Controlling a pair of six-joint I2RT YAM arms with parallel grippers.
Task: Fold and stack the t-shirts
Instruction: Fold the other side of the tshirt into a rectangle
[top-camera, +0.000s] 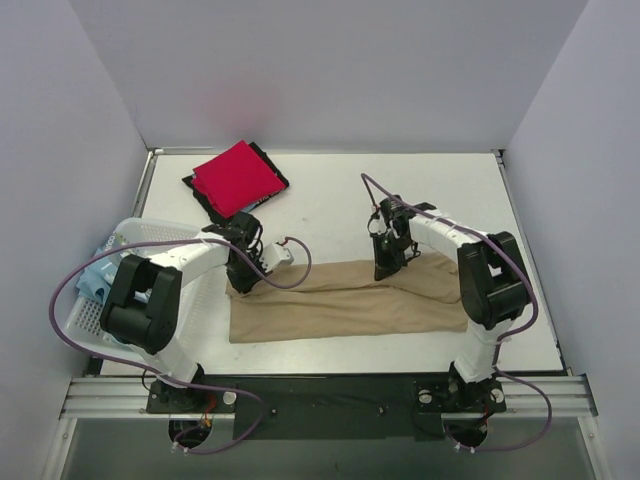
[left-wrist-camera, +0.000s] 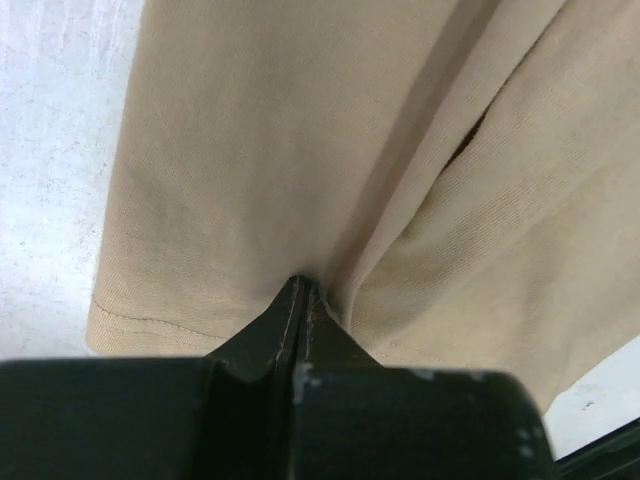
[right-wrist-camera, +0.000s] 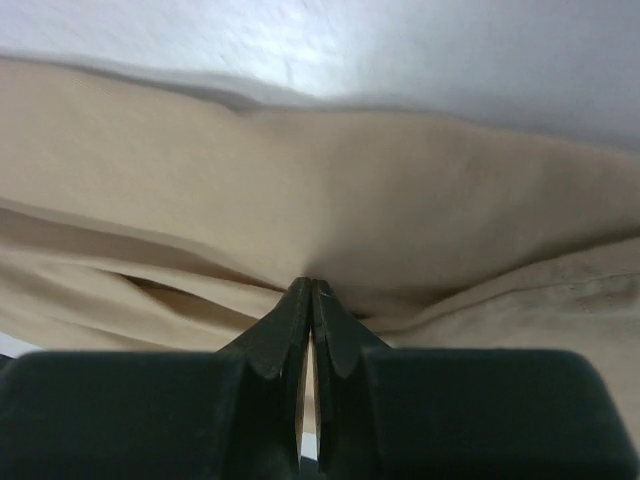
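A pair of tan-beige trousers lies folded lengthwise across the near middle of the table. My left gripper (top-camera: 243, 281) is shut on its far left edge; the left wrist view shows the cloth (left-wrist-camera: 300, 150) pinched at the fingertips (left-wrist-camera: 303, 290). My right gripper (top-camera: 385, 268) is shut on its far edge near the middle; the right wrist view shows the cloth (right-wrist-camera: 330, 190) bunched at the fingertips (right-wrist-camera: 311, 288). A bright red shirt (top-camera: 237, 177) lies folded on top of a black one (top-camera: 272, 167) at the far left.
A white mesh basket (top-camera: 100, 300) holding light blue shirts (top-camera: 92, 279) stands at the left edge of the table. The white table (top-camera: 430, 190) is walled by white panels at the back and both sides.
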